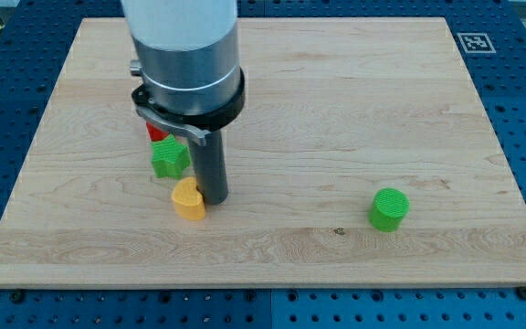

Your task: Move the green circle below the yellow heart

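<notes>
The green circle (389,209) is a short green cylinder standing at the view's lower right of the wooden board (354,100). The yellow heart (188,199) lies at the lower left of centre. My tip (214,198) rests on the board right beside the yellow heart, on its right side, touching or nearly touching it. The green circle is far to the right of my tip and slightly lower.
A green star-shaped block (168,158) sits just above the yellow heart. A red block (155,133) is mostly hidden behind the arm above the star. The arm's wide grey body (186,55) covers the upper left. A fiducial tag (475,41) marks the top right corner.
</notes>
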You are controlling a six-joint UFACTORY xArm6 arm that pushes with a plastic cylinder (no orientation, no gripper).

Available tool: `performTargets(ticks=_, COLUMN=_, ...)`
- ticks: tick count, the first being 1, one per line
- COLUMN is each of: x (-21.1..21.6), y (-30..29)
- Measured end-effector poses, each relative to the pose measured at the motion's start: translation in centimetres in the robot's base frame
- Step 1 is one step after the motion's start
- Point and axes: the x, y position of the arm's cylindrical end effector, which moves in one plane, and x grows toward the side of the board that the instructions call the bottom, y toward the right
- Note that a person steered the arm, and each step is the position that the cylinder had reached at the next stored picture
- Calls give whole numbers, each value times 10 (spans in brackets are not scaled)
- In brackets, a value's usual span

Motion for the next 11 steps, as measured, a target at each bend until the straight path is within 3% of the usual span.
performTargets(ticks=2, x=-10, y=-10)
performTargets(ticks=5, x=-32, y=204)
performTargets(ticks=6, x=4, y=269)
performTargets(ticks=11, x=32, y=221)
